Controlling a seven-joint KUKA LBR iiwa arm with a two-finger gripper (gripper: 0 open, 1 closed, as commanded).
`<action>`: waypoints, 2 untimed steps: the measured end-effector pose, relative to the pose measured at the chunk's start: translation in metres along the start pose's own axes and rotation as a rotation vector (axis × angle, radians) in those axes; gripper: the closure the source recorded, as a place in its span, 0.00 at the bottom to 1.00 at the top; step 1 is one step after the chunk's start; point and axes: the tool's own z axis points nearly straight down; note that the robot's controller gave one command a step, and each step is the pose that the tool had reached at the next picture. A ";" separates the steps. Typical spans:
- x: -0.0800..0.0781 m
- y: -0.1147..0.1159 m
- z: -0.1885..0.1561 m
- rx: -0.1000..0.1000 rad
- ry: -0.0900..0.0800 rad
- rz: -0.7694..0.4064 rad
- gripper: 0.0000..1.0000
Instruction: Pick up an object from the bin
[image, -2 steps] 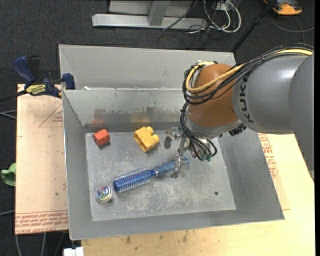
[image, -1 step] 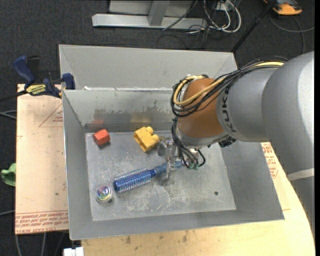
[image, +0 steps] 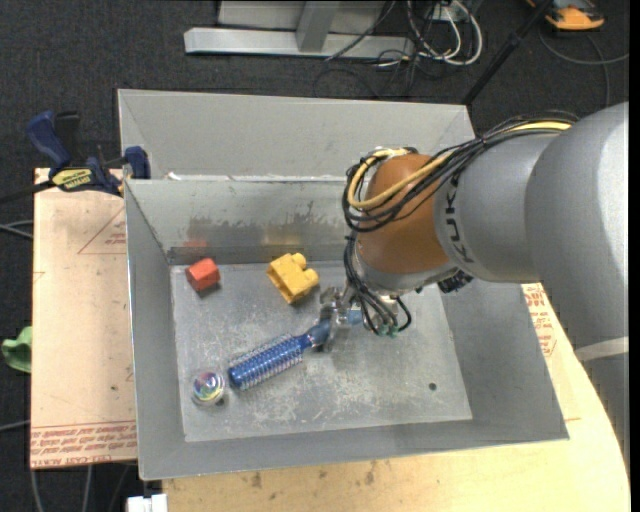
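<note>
I have the gripper (image: 335, 320) low in the middle of the bin (image: 420, 395), hanging under the arm's orange wrist cover (image: 395, 215), which hides much of it from me. Its tip sits right at the upper right end of a blue ribbed rod (image: 268, 362), which lies slantwise on the floor and runs down and to the left. I can't make out whether the tip touches that end or is just beside it, nor whether the gripper is apart, together or clamped on anything. A yellow block (image: 292, 276) lies just up and left of the gripper, a red block (image: 203, 274) sits further left near the back wall, and a small shiny ball (image: 208, 387) rests by the rod's lower left end. I judge this to be the approach or grasp step, with the rod the likeliest target, since nothing looks lifted off the floor. Next I'd want the tip centred across the rod's narrow width, a firm close, then a straight lift. A grip this near the end may let the long rod swing or slip out.
</note>
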 end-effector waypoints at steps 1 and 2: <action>-0.015 -0.003 -0.127 0.000 -0.010 -0.025 1.00; -0.029 -0.051 -0.190 0.004 -0.007 -0.299 1.00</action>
